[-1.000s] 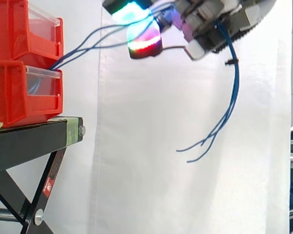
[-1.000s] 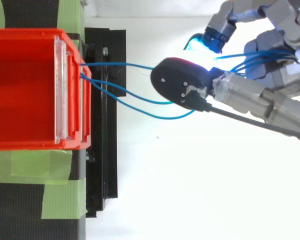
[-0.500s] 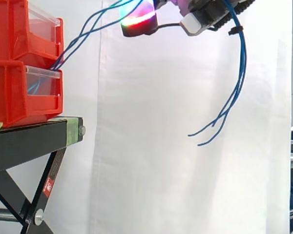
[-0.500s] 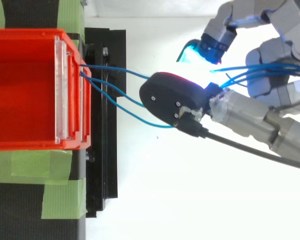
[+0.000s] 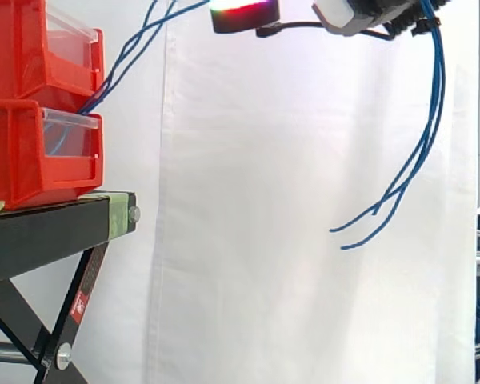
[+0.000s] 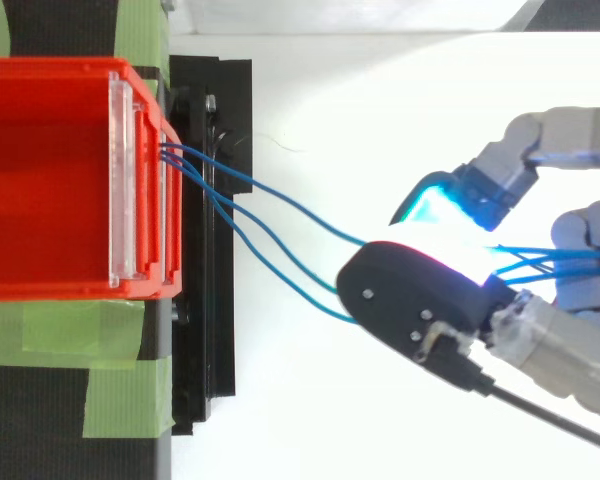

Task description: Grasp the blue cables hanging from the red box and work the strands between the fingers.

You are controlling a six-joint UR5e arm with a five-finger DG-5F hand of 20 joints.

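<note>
Several blue cables [image 6: 310, 215] | pinched in hand [image 6: 550, 335], seemingly | palm cut off

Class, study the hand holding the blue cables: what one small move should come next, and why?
Probably slide the fingertips sideways across the blue cables, at this height. The hand has the strands threaded between its fingers, the run from the red box looks fairly straight, and the loose ends hang free.
</note>
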